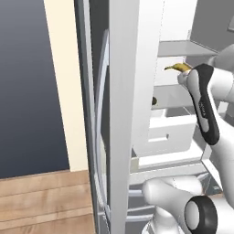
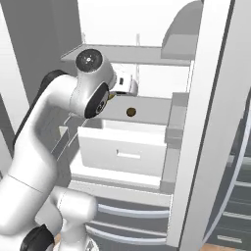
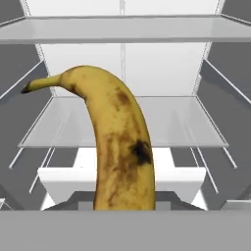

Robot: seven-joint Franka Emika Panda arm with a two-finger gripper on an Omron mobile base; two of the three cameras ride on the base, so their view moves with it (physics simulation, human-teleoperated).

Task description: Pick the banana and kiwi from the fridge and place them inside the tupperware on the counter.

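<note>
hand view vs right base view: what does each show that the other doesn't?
Hand view only: the banana up close, yellow with brown spots and a dark stem tip, rising from the bottom edge in front of the fridge shelves.

Right base view only: the kiwi on a shelf, the drawer below it, and the arm.

Both: the fridge interior with pale shelves.

Yellow banana (image 3: 120, 147) with brown-black spots; white fridge (image 3: 122, 68); olive-brown kiwi (image 2: 131, 112).
</note>
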